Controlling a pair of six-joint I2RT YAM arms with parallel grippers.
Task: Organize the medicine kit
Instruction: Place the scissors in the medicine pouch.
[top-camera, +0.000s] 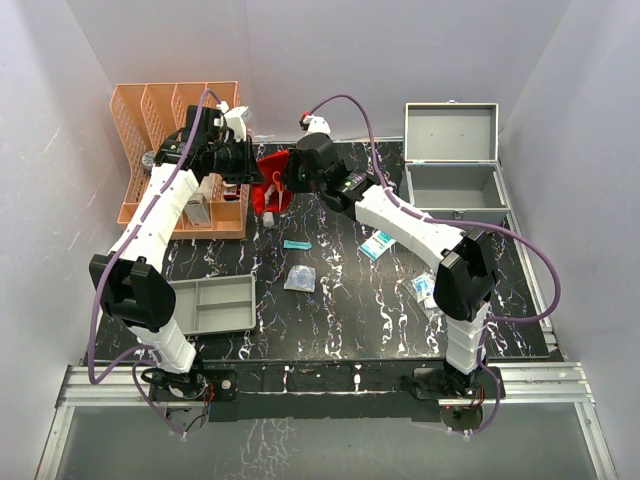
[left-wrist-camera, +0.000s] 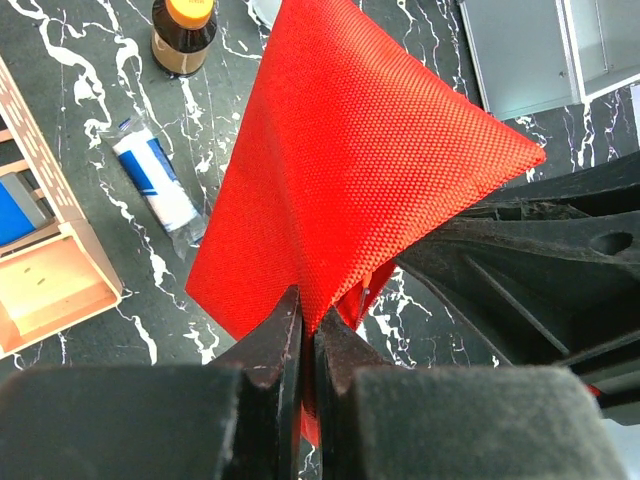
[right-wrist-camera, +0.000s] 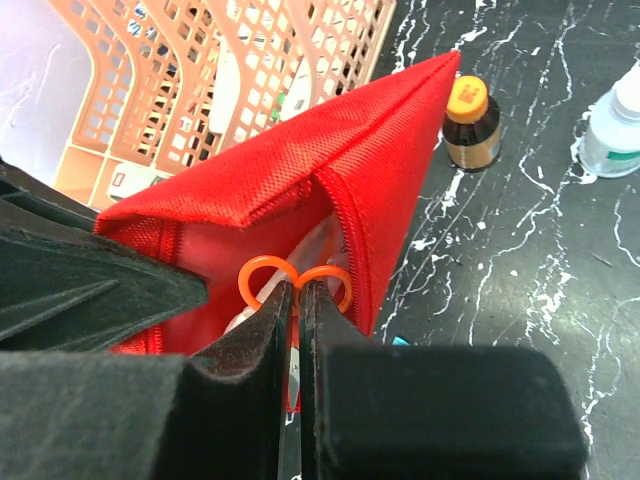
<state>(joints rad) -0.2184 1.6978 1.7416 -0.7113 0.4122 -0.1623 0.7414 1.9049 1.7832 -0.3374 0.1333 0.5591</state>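
The left fingers held one flat red woven-fabric pouch (top-camera: 272, 195) in the air over the far middle of the black marbled bench (top-camera: 350, 310). The left fingers (left-wrist-camera: 308, 312) were clamped on a lower edge of the cloth. The right fingers (right-wrist-camera: 297, 297) were pinched together on a pair of orange-handled scissors at the pouch's open mouth. The large rectangular grey metal medicine kit (top-camera: 455, 185) stood open at the far right of the bench, lid upright, well apart from the pouch.

The chief hazard, as I judged it, was that gaping mouth: pale contents showed inside, and any tilt toward the opening could spill them onto the bench. A falling item might also topple the small brown glass bottle with an orange cap (right-wrist-camera: 470, 125) standing below.

Both holds were thin pinches, the left on cloth and the right on the scissors. If the arms pulled unevenly, the left pinch could slip and let the pouch fall.

The two wrists were crowded close together, so a careless turn risked a knock between them. The perforated orange plastic rack (top-camera: 180, 150) also sat just beside the left arm, where a swing outward could catch it.
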